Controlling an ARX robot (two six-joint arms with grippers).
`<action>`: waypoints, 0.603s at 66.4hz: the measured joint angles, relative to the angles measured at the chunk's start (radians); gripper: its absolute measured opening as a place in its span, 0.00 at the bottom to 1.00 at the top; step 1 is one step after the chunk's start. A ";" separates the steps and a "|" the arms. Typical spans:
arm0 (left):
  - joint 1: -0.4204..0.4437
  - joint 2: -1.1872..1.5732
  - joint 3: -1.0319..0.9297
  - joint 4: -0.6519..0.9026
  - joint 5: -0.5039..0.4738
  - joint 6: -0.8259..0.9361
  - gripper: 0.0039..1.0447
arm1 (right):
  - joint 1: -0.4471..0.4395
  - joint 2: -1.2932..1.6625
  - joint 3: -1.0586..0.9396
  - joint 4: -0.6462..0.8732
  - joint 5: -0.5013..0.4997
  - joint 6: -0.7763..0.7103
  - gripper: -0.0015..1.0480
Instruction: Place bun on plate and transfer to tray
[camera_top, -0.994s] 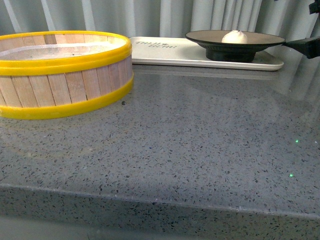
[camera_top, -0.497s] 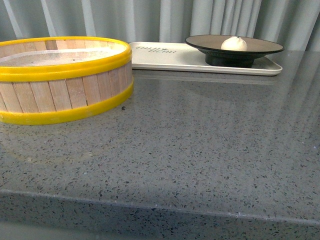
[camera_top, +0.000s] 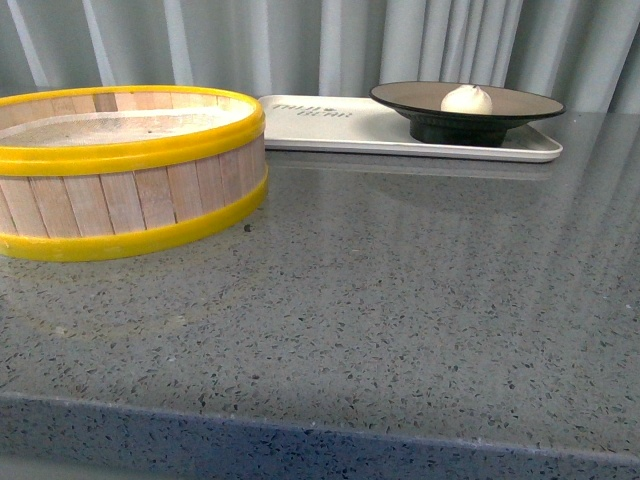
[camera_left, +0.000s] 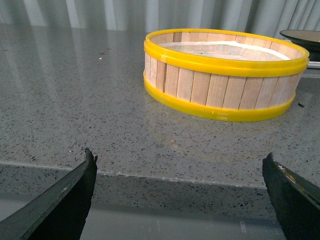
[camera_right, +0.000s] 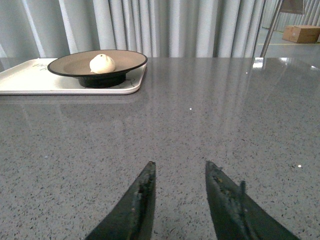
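Left fingers gaping wide, right fingers nearly together, both holding nothing.
The bun is sitting on the plate, resting on the tray at one o'clock across the surface.

I see a grey speckled stone desk carrying a yellow-rimmed wooden steamer basket at left and a long off-white rectangular tray at upper centre.
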 joint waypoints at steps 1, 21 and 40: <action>0.000 0.000 0.000 0.000 0.000 0.000 0.94 | 0.006 -0.005 -0.004 -0.002 0.005 0.000 0.26; 0.000 0.000 0.000 0.000 0.002 0.000 0.94 | 0.164 -0.187 -0.079 -0.105 0.150 -0.010 0.02; 0.000 0.000 0.000 0.000 0.002 0.000 0.94 | 0.365 -0.238 -0.122 -0.113 0.339 -0.011 0.02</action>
